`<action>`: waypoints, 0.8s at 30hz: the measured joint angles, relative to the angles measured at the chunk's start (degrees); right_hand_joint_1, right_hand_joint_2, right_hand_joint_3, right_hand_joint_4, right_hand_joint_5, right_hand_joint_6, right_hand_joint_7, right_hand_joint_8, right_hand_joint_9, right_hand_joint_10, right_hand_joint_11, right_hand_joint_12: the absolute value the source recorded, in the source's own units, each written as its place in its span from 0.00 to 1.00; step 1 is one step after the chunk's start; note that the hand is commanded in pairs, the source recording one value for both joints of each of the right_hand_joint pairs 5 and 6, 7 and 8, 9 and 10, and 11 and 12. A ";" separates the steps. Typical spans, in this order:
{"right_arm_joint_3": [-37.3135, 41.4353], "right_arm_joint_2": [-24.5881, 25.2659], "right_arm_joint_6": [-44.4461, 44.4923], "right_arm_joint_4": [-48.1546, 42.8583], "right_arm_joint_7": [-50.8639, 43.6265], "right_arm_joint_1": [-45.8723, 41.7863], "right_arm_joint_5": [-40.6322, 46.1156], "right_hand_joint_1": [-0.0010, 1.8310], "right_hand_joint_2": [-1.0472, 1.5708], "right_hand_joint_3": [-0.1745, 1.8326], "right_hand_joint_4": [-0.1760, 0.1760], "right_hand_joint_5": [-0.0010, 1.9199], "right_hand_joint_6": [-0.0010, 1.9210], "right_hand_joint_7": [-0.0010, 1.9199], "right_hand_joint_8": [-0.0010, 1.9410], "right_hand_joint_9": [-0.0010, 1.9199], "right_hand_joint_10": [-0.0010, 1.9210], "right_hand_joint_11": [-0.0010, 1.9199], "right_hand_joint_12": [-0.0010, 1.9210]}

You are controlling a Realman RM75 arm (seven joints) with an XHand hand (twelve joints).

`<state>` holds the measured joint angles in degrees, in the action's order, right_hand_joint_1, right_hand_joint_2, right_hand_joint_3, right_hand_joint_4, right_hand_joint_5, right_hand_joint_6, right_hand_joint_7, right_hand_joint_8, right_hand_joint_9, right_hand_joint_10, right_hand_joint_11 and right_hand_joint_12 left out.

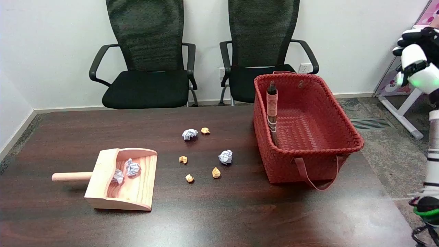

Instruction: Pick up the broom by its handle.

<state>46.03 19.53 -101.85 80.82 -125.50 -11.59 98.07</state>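
The dark-stemmed broom with its pink-banded handle (272, 109) leans upright against the left inner wall of the red woven basket (343, 137). My right hand (416, 44) hangs high at right (grasp unreadable). I'd descend over the rim and wrap my fingers around the pink band.

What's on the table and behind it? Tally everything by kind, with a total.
White paper balls: 4, two loose on the table, two in the dustpan
Orange paper scraps: 4
Dustpan: 1
Basket: 1
Broom: 1
Chairs: 2
Total: 13
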 measured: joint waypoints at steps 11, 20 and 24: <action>-0.70 0.27 -0.21 -5.85 9.19 -2.71 -8.05 0.45 0.64 0.62 0.00 0.33 0.33 0.33 0.33 0.41 0.41 0.80 0.80; -0.73 0.43 -0.72 -9.43 16.75 -3.94 -12.89 0.45 0.64 0.61 0.00 0.32 0.32 0.32 0.32 0.41 0.41 0.80 0.80; -0.73 0.47 -0.67 -10.57 18.83 -4.26 -14.76 0.46 0.62 0.61 0.00 0.33 0.33 0.33 0.33 0.40 0.40 0.79 0.79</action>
<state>45.30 20.00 -102.51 70.25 -106.67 -15.85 83.30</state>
